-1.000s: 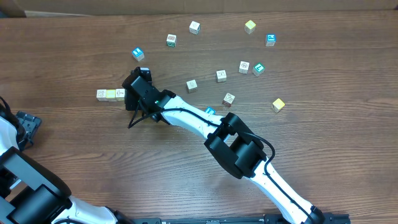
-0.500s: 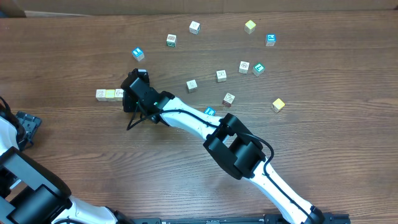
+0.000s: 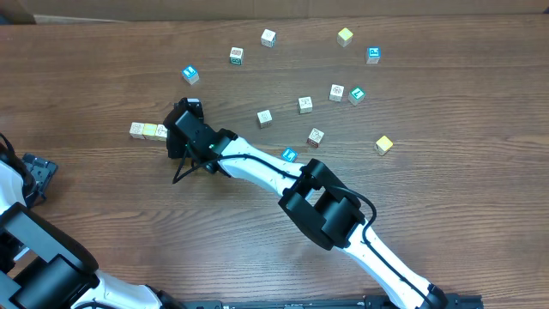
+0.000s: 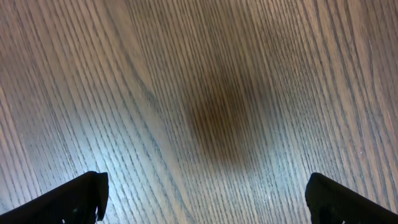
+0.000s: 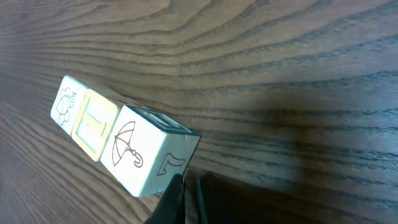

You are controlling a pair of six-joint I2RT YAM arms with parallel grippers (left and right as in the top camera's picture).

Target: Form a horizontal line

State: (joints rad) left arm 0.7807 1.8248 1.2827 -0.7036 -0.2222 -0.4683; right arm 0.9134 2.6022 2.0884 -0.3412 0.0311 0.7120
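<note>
Brown wood-grain tabletop [image 3: 103, 77] spans every view, and you get only a strip of what lies beyond its back edge from overhead. Closest to your right gripper [image 5: 185, 198], the wrist camera shows only the dark tips of the fingers [image 5: 169, 206]. They are cut off by the bottom edge and pressed together with nothing between them. They sit right at the near lower corner of the short straight row of small printed cubes [image 5: 102, 134]; you cannot tell whether they touch it.

Running away from the fingertips, that row reads white cube with an umbrella drawing [image 5: 134, 154], yellow-framed cube [image 5: 93, 124], then white cube with a small creature drawing [image 5: 64, 102], all touching. The umbrella cube's top face has a blue-green edge, hard to read at this angle. You can count three cubes here. From overhead, the gripper body covers the end of the row nearest the hand, so anything under it is hidden, and the prints are too small to make out.

Overhead gives you what the wrist view lacks. A loose blue cube [image 3: 190, 74] lies off to the side of the hand, and a second blue cube [image 3: 289, 154] is half tucked against the right forearm [image 3: 257, 167]. A scatter of white, yellow and blue cubes [image 3: 304, 105] lies well behind the wrist.

Your left gripper [image 4: 205, 202] shows just two black fingertips [image 4: 81, 196] at the bottom corners of its view. They are spread wide over bare wood and hold nothing. Overhead puts that arm at the frame's edge, apart from the row.
</note>
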